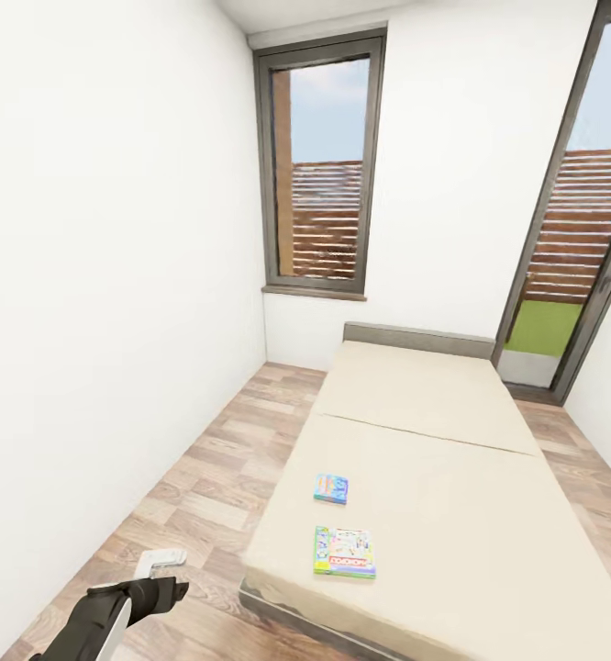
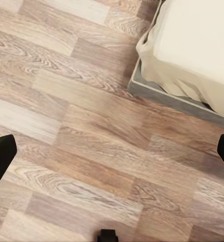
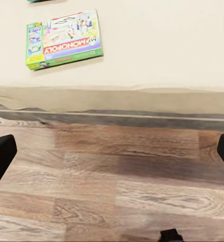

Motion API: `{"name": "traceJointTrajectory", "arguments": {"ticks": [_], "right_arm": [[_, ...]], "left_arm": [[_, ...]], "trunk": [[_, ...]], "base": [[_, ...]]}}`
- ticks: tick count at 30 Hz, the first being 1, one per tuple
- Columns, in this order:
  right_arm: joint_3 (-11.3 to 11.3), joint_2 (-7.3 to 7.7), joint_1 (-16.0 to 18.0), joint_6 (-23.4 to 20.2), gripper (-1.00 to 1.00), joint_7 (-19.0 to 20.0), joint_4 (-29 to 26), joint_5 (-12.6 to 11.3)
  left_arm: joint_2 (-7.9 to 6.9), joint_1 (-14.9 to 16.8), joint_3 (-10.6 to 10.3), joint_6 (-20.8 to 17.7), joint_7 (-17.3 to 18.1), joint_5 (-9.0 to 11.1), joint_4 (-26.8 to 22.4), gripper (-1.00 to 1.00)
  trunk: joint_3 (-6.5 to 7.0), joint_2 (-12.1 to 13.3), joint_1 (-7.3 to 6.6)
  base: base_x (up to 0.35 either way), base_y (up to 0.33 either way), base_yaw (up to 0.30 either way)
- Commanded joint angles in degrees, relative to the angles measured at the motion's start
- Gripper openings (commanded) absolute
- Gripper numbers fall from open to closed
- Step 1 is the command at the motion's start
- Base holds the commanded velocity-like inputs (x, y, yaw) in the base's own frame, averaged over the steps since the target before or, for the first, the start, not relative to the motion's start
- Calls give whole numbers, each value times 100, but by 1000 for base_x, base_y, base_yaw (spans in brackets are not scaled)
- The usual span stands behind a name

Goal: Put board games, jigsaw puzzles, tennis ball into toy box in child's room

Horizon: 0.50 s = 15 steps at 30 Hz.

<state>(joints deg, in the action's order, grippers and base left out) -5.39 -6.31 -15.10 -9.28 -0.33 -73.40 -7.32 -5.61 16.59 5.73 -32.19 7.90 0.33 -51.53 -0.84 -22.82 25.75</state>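
Two board games lie on the beige bed near its left edge. The nearer one is a Monopoly box with a green border, and the farther one is a smaller blue box. My left arm hangs low over the wood floor beside the bed's near left corner. The left gripper is open above bare floor, with the bed corner ahead. My right gripper is also open, over the floor in front of the bed's edge, and the Monopoly box lies beyond it. The table, toy box, jigsaw puzzles and tennis ball are out of view.
A white wall runs close along the left, leaving a strip of wood floor between it and the bed. A tall window and a glass door stand behind the grey headboard.
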Motion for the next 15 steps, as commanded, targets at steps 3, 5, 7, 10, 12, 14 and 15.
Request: {"name": "traceJointTrajectory", "arguments": {"ticks": [3,5,7,10,12,14,15], "right_arm": [[-6,-3,12,-34,100,-11,46,-49],[-6,-2,30,-32,100,-11,76,-64],[-6,-2,37,-28,100,-11,87,-75],[-6,-5,44,-24,100,-8,95,-85],[-6,-7,46,-23,100,-6,94,-91],[-6,-8,48,-22,100,-4,81,-96],[-6,-10,48,-22,100,-4,76,-97]], "left_arm": [[4,2,10,-28,28,2,-6,100],[6,2,8,-26,28,2,-6,100],[5,2,8,-25,28,2,-6,100],[4,2,7,-24,28,2,-6,100],[5,2,7,-24,28,2,-6,100],[6,2,7,-24,28,2,-6,100],[6,2,5,-24,28,2,-6,100]], "trunk": [[-9,-10,4],[-9,-10,4],[-9,-10,4],[-9,-10,4],[-9,-10,4],[-9,-10,4],[-9,-10,4]], "base": [[0,31,-1],[0,14,0],[0,9,0],[0,5,0],[0,3,0],[0,2,0],[0,1,0]]}}
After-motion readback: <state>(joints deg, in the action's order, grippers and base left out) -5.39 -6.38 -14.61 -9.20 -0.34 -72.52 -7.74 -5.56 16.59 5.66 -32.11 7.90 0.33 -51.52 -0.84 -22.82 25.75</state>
